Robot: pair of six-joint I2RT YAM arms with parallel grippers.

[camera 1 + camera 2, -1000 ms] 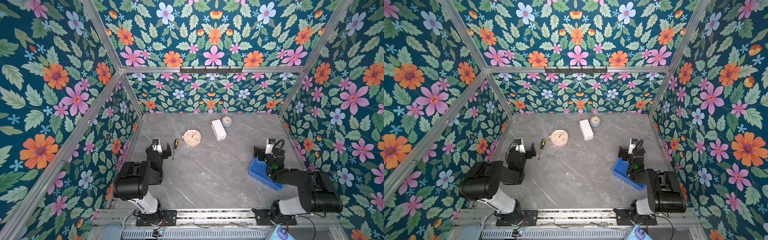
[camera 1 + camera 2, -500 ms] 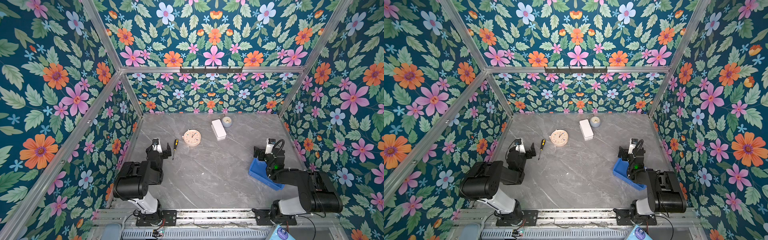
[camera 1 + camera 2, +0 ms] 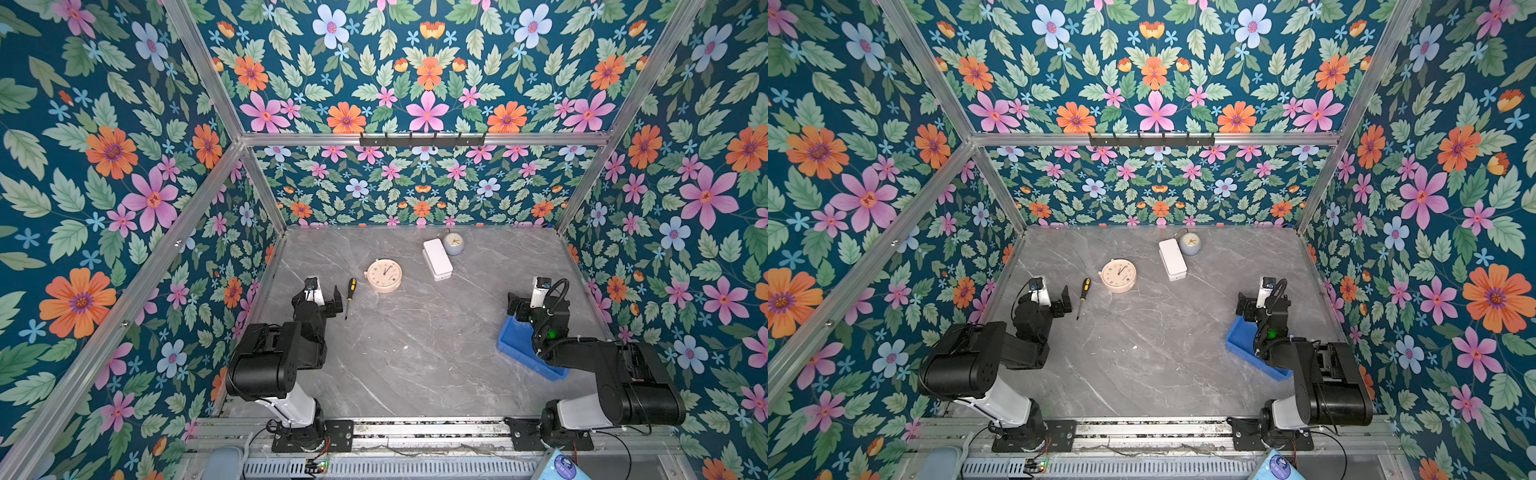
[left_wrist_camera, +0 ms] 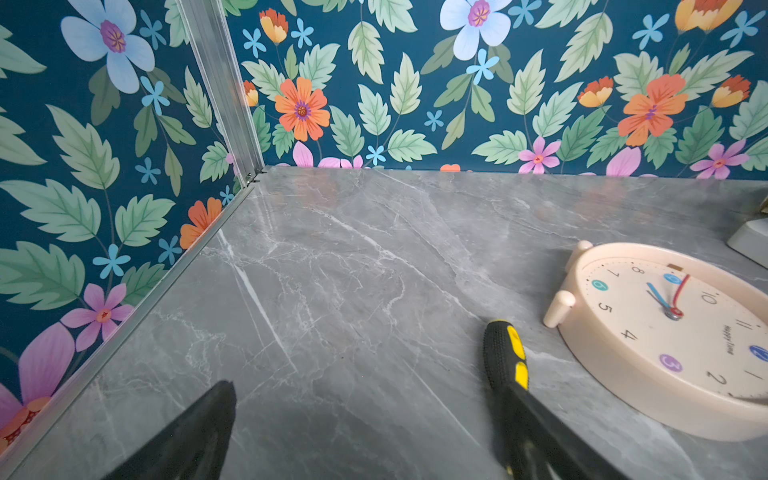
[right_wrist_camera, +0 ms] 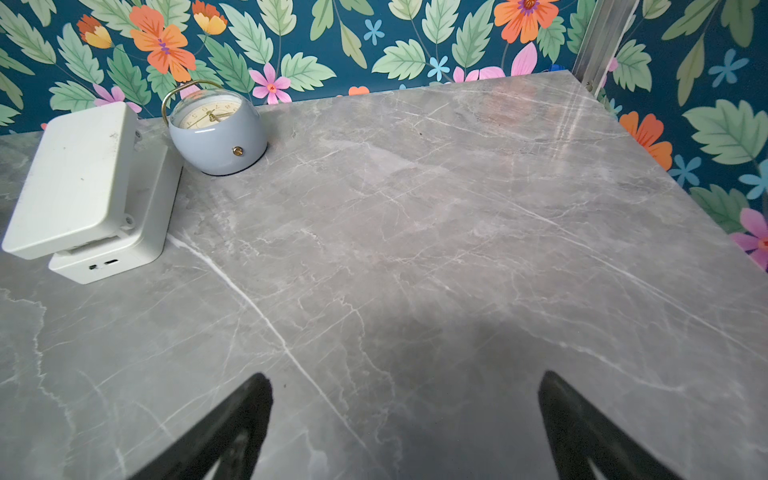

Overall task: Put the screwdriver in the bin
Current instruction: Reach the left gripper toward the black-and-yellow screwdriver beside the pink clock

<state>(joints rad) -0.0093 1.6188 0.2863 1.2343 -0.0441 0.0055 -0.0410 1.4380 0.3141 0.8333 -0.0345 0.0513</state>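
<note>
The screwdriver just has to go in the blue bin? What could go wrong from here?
The screwdriver lies flat, close beside the round clock; the open left gripper might nudge the clock or pinch the slim tool badly. The bin sits across the table, partly under the right arm, so the drop could be blocked.

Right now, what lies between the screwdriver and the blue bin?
Nothing: only bare grey table separates the screwdriver from the bin, as both top views show.
</note>
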